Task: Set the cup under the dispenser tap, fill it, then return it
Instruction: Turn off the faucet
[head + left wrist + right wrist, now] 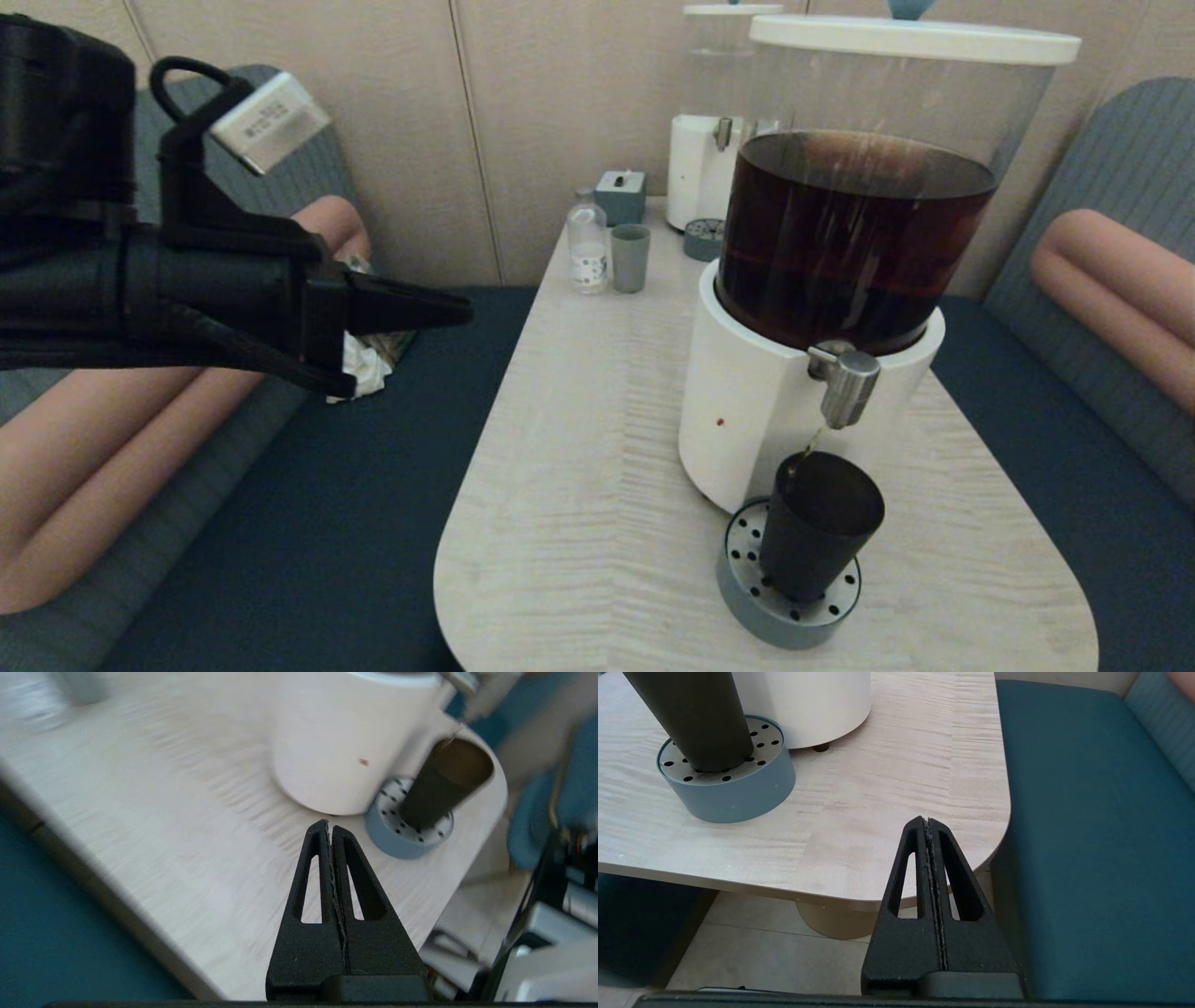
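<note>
The matte black cup [819, 525] stands on the round grey-blue drip tray [782, 611], right under the steel dispenser tap [848, 383]. A thin brown stream runs from the tap into it. The left wrist view shows this cup [446, 781] beside the dispenser's white base [336, 742]. My left gripper [462, 313] is shut and empty, raised over the bench left of the table, well away from the cup; its tips [328, 828] point toward the base. My right gripper [927, 823] is shut and empty, low by the table's near right corner, with the cup [698, 718] off to its side.
A grey-blue cup [630, 258], a small clear bottle [588, 243], a small box [621, 194] and a second, smaller dispenser [714, 159] stand at the table's far end. Dark blue benches [327, 523] flank the light wooden table [579, 523].
</note>
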